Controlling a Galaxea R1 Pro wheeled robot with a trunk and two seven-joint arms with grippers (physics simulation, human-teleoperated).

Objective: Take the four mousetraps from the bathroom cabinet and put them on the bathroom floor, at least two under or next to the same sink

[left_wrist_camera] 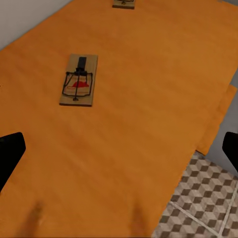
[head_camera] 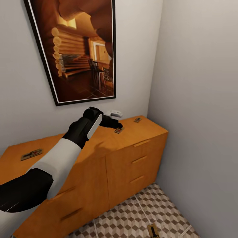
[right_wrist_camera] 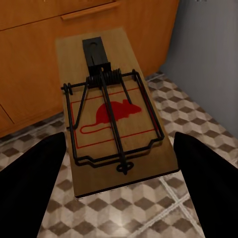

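Head view: the left arm reaches forward over the flat top of the orange-brown cabinet (head_camera: 99, 148), which stands in a corner of grey walls below a framed picture (head_camera: 79, 49) of a log interior. The left gripper (head_camera: 116, 125) is poised at the middle mousetrap (head_camera: 119, 130) on the cabinet top; from this angle it cannot be told whether its fingers touch the trap. A second trap, the far mousetrap (head_camera: 137, 120), lies near the cabinet's right rear corner, and a third, the near mousetrap (head_camera: 31, 154), lies well apart toward the left end of the top. A fourth, held by the right gripper, shows at the lower edge above the cube-patterned bathroom floor (head_camera: 132, 215), in front of the cabinet. Left wrist view: the two dark fingertips (left_wrist_camera: 10, 153) stand wide apart at the picture's edges with nothing between them but bare cabinet top (left_wrist_camera: 139, 124); the middle mousetrap (left_wrist_camera: 79, 80) lies flat ahead of them, untouched, with the far mousetrap (left_wrist_camera: 123, 3) beyond it and a strip of floor (left_wrist_camera: 203, 203) past the cabinet's edge. Right wrist view: the right gripper (right_wrist_camera: 119, 193) holds the fourth mousetrap (right_wrist_camera: 114, 119) between two dark, spread fingers (right_wrist_camera: 29, 188) that flank its wooden base, clear of the tiles (right_wrist_camera: 188, 129). This view alone resolves the trap's wire spring and bar and its red printed mouse emblem; no lettering is legible. Drawer fronts of the cabinet (right_wrist_camera: 44, 54) stand behind.
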